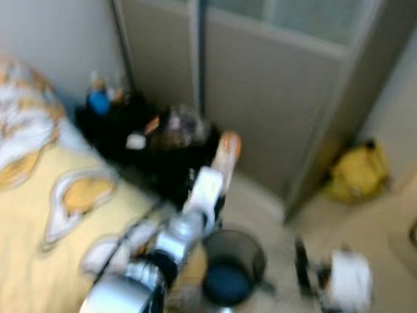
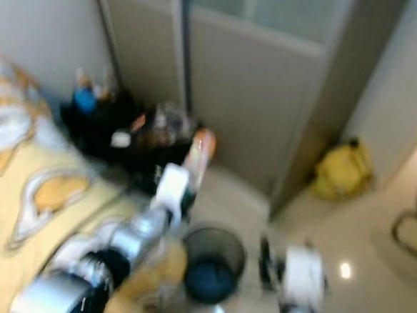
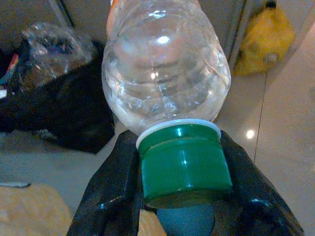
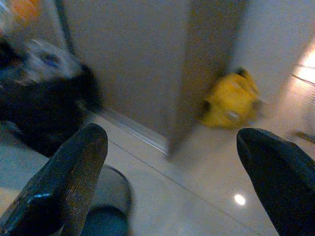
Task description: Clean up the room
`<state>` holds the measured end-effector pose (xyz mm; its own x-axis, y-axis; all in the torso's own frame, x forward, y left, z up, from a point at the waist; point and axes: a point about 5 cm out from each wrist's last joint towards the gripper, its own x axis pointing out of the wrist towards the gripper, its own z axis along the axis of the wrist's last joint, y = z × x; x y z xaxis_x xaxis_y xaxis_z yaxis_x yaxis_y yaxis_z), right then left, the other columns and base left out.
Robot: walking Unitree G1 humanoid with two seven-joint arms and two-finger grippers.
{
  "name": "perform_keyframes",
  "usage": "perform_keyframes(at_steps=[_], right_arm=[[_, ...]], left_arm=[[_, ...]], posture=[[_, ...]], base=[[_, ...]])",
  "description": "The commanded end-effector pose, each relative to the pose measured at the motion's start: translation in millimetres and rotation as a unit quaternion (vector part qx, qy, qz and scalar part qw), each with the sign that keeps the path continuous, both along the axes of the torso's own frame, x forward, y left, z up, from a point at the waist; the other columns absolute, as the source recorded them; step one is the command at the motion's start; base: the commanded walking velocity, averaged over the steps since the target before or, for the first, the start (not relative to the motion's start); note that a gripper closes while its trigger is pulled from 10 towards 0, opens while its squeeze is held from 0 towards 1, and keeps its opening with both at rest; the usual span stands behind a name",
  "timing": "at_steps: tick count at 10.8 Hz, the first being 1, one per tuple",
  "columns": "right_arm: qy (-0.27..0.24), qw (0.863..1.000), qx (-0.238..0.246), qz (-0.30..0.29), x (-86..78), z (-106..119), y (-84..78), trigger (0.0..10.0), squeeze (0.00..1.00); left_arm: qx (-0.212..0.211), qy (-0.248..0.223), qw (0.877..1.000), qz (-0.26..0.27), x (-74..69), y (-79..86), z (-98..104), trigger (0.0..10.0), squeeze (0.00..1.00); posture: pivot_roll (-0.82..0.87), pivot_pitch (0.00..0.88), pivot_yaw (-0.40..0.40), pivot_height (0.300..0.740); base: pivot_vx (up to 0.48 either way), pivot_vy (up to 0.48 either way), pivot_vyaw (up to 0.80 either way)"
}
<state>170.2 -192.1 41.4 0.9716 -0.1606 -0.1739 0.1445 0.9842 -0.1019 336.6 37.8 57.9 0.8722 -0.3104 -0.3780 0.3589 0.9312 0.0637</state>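
My left gripper (image 3: 184, 184) is shut on a clear plastic bottle (image 3: 165, 69), its two black fingers (image 3: 110, 189) clamping the green cap (image 3: 183, 164). In the eye views the bottle (image 1: 225, 154) sticks up from the raised left arm, just above and behind a dark round waste bin (image 1: 233, 264) on the floor. The bin (image 2: 212, 263) has something blue at its bottom. My right gripper (image 4: 172, 177) is open and holds nothing, low to the right of the bin (image 4: 110, 199). The eye views are blurred.
A bed with a yellow and white cover (image 1: 42, 188) lies on the left. Black bags and clutter (image 1: 145, 141) are piled beside it against a grey sliding door (image 1: 270, 96). A yellow bag (image 1: 358, 170) sits in the right corner on the shiny tile floor.
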Motion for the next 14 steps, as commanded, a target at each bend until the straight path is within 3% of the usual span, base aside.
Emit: perform_keyframes(at_steps=[1,3,4,6,8,9,10,11,12,13,14], right_arm=[[-0.017,1.000,0.001,0.015,-3.5,8,12.2,10.0,0.00],[0.004,1.000,0.006,-0.003,-28.6,6,15.6,10.0,0.00],[0.012,1.000,0.008,-0.011,-37.7,6,15.8,10.0,0.00],[0.025,0.999,0.010,-0.017,-52.2,7,19.6,10.0,0.00],[0.034,0.999,0.005,-0.023,-61.9,10,20.2,10.0,0.00],[0.033,0.999,0.002,-0.020,-61.2,11,21.4,10.0,0.00],[0.033,0.999,0.002,-0.020,-61.2,11,21.4,10.0,0.00],[0.019,1.000,0.005,-0.019,-49.8,14,20.2,10.0,0.00],[-0.009,1.000,0.009,-0.013,-25.3,16,15.3,10.0,0.00],[-0.017,1.000,0.007,-0.007,-14.3,16,11.6,10.0,0.00],[-0.026,1.000,0.014,0.003,16.6,14,0.7,10.0,0.00]], left_arm=[[-0.015,-0.026,0.999,-0.023,4.0,-37.1,24,10.0,0.00],[0.028,-0.036,0.998,-0.039,0.5,-49.3,26,10.0,0.00],[0.042,-0.034,0.998,-0.037,-0.9,-52.0,25,10.0,1.00],[0.054,-0.030,0.998,-0.033,-0.1,-54.9,27,10.0,1.00],[0.027,-0.023,0.998,-0.049,-4.9,-72.1,33,10.0,1.00],[0.012,-0.018,0.998,-0.059,-7.2,-76.1,33,10.0,0.00],[0.012,-0.018,0.998,-0.059,-7.2,-76.1,33,10.0,0.00],[-0.032,-0.036,0.996,-0.078,-5.7,-64.3,30,10.0,0.00],[-0.096,-0.073,0.990,-0.067,-3.5,-19.9,23,10.0,0.00],[-0.125,-0.064,0.989,-0.033,-3.5,1.6,21,10.0,0.00],[-0.138,-0.118,0.983,0.031,-3.9,41.7,40,10.0,0.00]], posture=[[-0.20,0.140,0.095,0.740],[-0.24,0.191,0.111,0.740],[-0.25,0.206,0.113,0.740],[-0.28,0.232,0.118,0.740],[-0.30,0.256,0.118,0.740],[-0.30,0.255,0.115,0.740],[-0.30,0.255,0.115,0.740],[-0.22,0.176,0.110,0.740],[-0.17,0.136,0.103,0.740],[-0.12,0.091,0.093,0.740],[0.00,0.014,0.047,0.740]], base=[[0.000,0.000,0.00],[0.000,0.000,0.00],[0.000,0.000,0.00],[0.000,0.000,0.00],[0.000,0.000,0.00],[0.000,0.000,0.00],[0.000,0.000,0.00],[0.000,0.000,0.00],[0.000,0.000,0.00],[0.000,0.000,0.00],[0.000,0.000,0.00]])
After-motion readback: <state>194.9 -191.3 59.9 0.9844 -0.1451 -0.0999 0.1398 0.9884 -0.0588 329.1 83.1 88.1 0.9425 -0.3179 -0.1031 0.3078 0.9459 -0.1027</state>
